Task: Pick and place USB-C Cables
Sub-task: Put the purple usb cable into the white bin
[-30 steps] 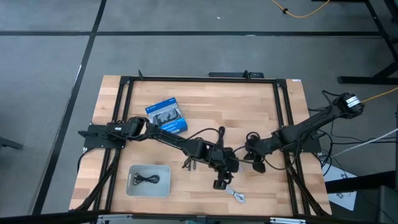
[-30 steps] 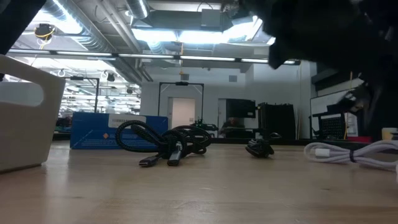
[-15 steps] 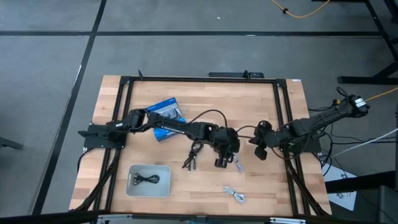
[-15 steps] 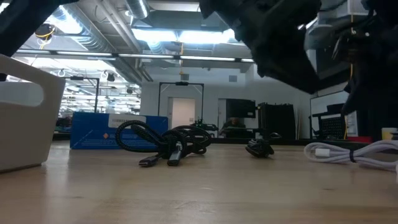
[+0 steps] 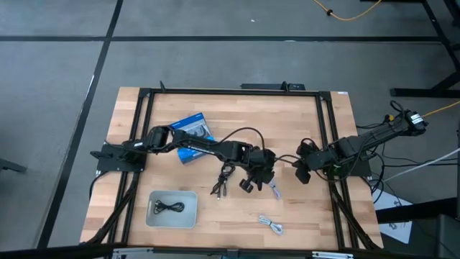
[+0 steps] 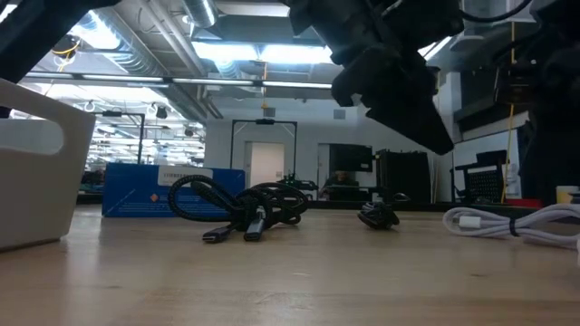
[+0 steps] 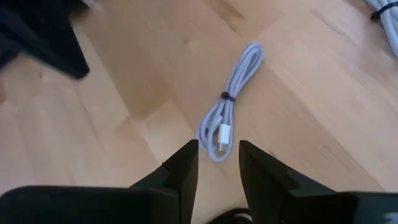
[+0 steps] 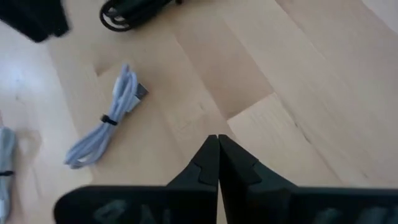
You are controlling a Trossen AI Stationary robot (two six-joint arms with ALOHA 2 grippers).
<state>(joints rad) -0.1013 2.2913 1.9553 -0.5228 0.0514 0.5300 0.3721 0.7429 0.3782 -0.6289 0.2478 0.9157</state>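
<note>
Left gripper (image 7: 216, 163), jaws parted and empty, hovers directly above a white USB-C cable (image 7: 229, 102) whose long axis runs straight ahead between them; right jaws (image 8: 217, 163) clenched.

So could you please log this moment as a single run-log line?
left gripper: open, above white cable | right gripper: shut, empty, right of table's middle | tray: one black cable

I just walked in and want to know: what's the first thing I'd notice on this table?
Two dark arms meet mid-table: the left gripper hangs with open jaws over a white cable, while the right gripper waits with shut jaws right of the table's middle. A blue box lies toward the back left. At the front left, a white bin holds a black cable.
</note>
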